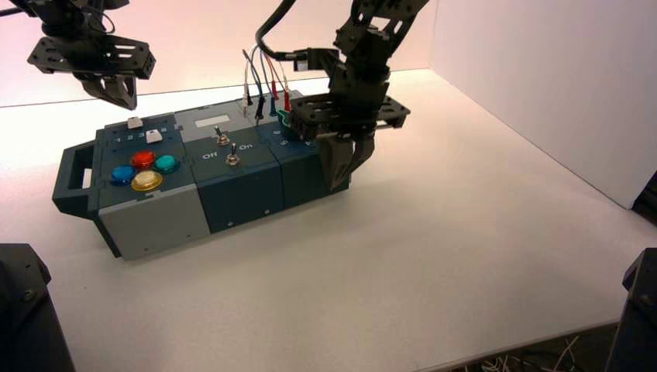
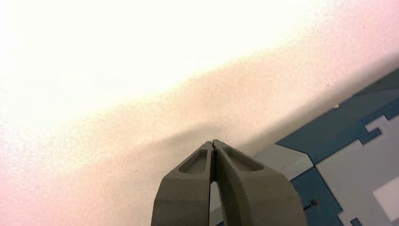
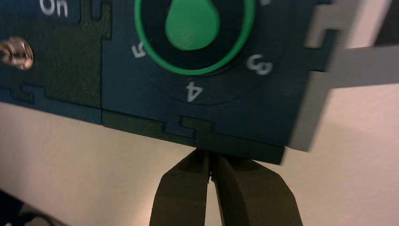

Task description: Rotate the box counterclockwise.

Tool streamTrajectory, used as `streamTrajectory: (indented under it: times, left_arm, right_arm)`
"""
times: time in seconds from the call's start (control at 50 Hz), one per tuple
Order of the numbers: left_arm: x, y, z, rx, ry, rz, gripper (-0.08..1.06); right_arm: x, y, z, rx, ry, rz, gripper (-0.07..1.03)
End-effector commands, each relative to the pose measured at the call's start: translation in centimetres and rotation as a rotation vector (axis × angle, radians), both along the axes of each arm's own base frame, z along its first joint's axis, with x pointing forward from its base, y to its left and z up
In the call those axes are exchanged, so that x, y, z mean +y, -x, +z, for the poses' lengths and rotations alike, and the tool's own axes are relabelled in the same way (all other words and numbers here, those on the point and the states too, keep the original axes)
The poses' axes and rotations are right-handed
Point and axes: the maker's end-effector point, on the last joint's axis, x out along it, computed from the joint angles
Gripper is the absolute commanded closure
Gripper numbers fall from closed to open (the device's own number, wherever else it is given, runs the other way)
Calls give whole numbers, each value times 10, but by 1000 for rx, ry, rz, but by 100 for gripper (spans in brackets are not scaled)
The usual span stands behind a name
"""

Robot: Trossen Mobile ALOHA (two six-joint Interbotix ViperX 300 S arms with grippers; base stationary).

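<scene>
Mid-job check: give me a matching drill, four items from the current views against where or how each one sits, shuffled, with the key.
Items
1. left gripper
2. right gripper
3. green dial
4. yellow button

Places or states
A. nearest the front edge in the cluster of four round buttons
B. shut, low down by the table behind the box's left end
C. shut, tips at the front edge of the box's right end
D. ringed by white numbers, on the box's right end

Pairs: 1-B, 2-C, 3-D, 4-A
</scene>
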Motion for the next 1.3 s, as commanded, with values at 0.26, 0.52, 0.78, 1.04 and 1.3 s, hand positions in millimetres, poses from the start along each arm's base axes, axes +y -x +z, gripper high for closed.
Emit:
streamTrajectory:
  times: [0.26, 0.52, 0.78, 1.04, 1.3]
  left_arm:
    - [-3, -6, 6, -25, 2, -2, 101]
    - [-4, -4, -2, -3, 9, 4, 101]
    - [-4, -3, -9, 17, 11, 7, 101]
    - [-4, -2, -11, 23, 11, 5, 101]
    - [-8, -2, -7, 14, 22, 12, 101]
  right_arm:
    - [5, -75, 32, -137, -62, -54, 98]
    - [30, -109, 32, -153, -72, -41, 98]
    - [50, -134, 34, -150, -79, -26, 98]
    - [69, -157, 43, -166, -98, -15, 98]
    - [88, -180, 57, -204, -125, 8, 98]
